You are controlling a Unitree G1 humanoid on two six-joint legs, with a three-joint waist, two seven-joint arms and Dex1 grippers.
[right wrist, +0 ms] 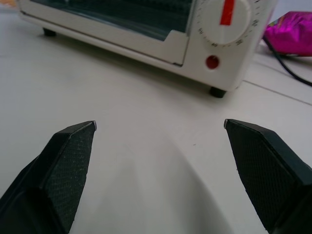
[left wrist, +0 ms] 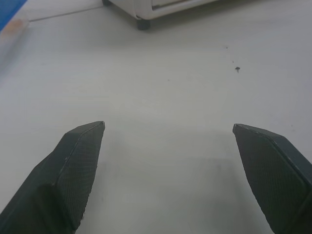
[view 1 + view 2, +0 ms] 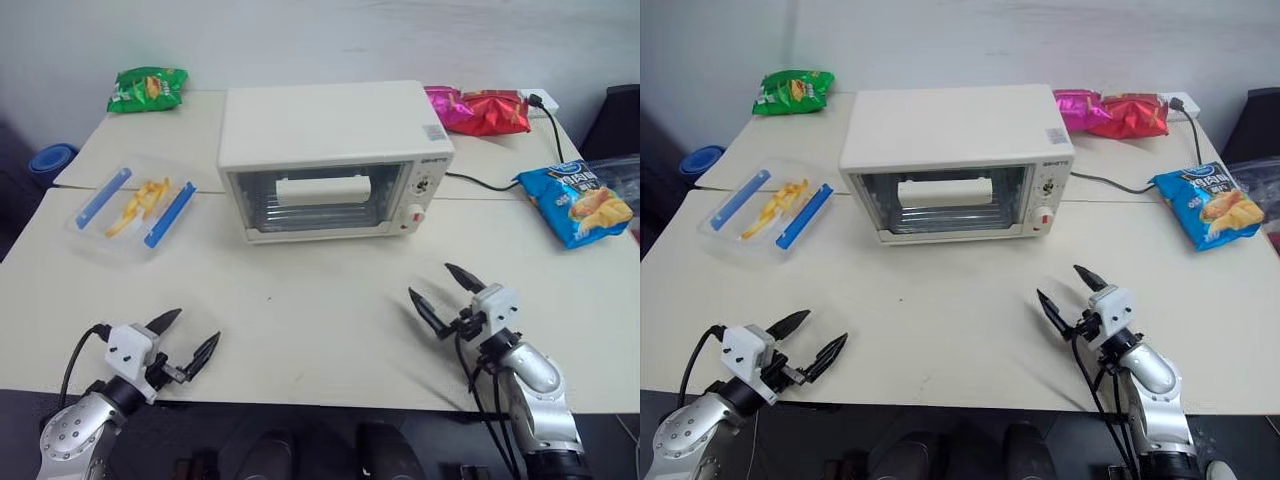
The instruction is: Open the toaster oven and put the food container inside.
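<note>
Task status: nothing done yet, judged from the present layout; toaster oven [image 3: 335, 160] standing on the surface [image 3: 300, 330] with glass door shut and white bar handle [image 3: 323, 190] untouched; food container [image 3: 133, 209] resting on the surface beside the oven on the robot's left, closed, yellow fries visible between two blue side clips; remaining steps: pull the door down by the handle, pick up the container, place it on the wire rack inside.

Jaws: left gripper [image 3: 184, 339] spread wide and holding nothing, hovering near the front edge of the surface, well short of the oven and toward the oven's left front corner; right gripper [image 3: 449, 288] likewise spread wide and empty, in front of the oven's knob side, apart from it, aimed at the oven's lower right corner in the right wrist view.

Relative placement: container well apart from both grippers, nearer the left; oven door between the two grippers' lines of approach, closer to the right.
</note>
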